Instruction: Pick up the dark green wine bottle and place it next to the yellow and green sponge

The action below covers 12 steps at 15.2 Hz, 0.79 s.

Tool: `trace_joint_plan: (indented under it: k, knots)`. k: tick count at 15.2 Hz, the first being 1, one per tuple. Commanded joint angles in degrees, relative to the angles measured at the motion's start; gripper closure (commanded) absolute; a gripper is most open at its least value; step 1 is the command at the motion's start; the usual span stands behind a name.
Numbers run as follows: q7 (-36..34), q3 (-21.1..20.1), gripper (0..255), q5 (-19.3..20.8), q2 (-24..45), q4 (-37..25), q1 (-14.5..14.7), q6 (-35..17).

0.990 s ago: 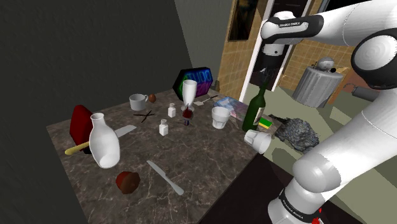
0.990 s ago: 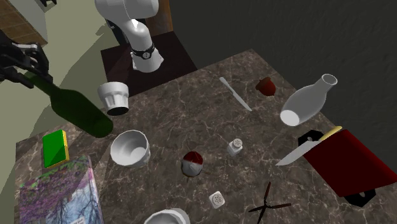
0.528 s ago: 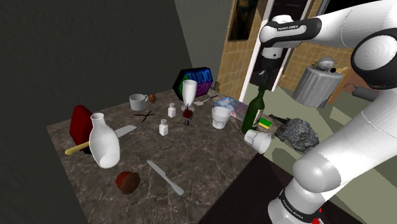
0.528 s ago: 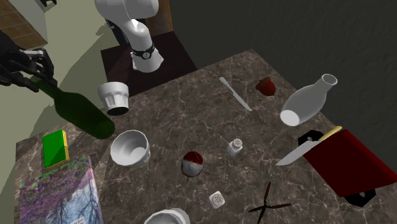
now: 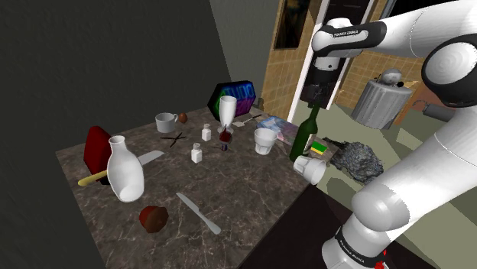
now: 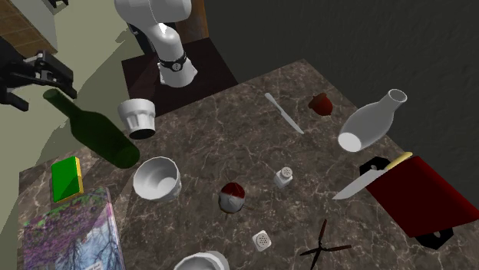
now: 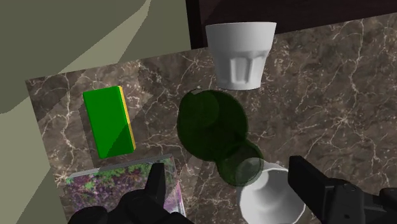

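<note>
The dark green wine bottle [image 5: 306, 137] stands upright on the marble table [image 5: 229, 191], near the edge by the stand. Beside it lies the flat green sponge with a yellow side [image 6: 66, 179], a short gap away. My gripper [image 5: 316, 96] hangs open just above the bottle's neck and touches nothing. In the wrist view I look straight down on the bottle [image 7: 213, 124], with the sponge [image 7: 109, 121] beside it. The two black fingers [image 7: 156, 181] stand wide apart around the bottle's mouth. In the second exterior view the gripper [image 6: 34, 77] is clear of the bottle [image 6: 96, 132].
A white cup [image 6: 138, 117] lies tipped at the table's edge beside the bottle. A white bowl [image 6: 157, 179] and a printed book [image 6: 69, 234] also flank it. Farther off are a white vase [image 5: 124, 172], a knife [image 5: 199, 212], a red box [image 5: 98, 147] and shakers [image 5: 197, 153].
The fingers have opened and let go of the bottle's neck, and the hand has come down slightly. The bottle now stands on its own beside the sponge.
</note>
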<state>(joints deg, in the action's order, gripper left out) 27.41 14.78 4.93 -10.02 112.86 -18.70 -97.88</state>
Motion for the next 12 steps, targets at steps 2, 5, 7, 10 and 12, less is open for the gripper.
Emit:
trace_joint_plan:
  k: [2,5,7,10,12]
  knots:
    - [0.1,-0.1,0,-0.2,0.5,-4.4,0.1,3.9]
    - [0.3,-0.2,0,-0.4,1.2,-8.6,0.2,7.3]
    - [0.3,-0.2,0,-0.4,1.2,-8.6,0.2,7.3]
    - [0.3,-0.2,0,-0.4,1.2,-8.6,0.2,7.3]
    - [0.3,-0.2,0,-0.4,1.2,-8.6,0.2,7.3]
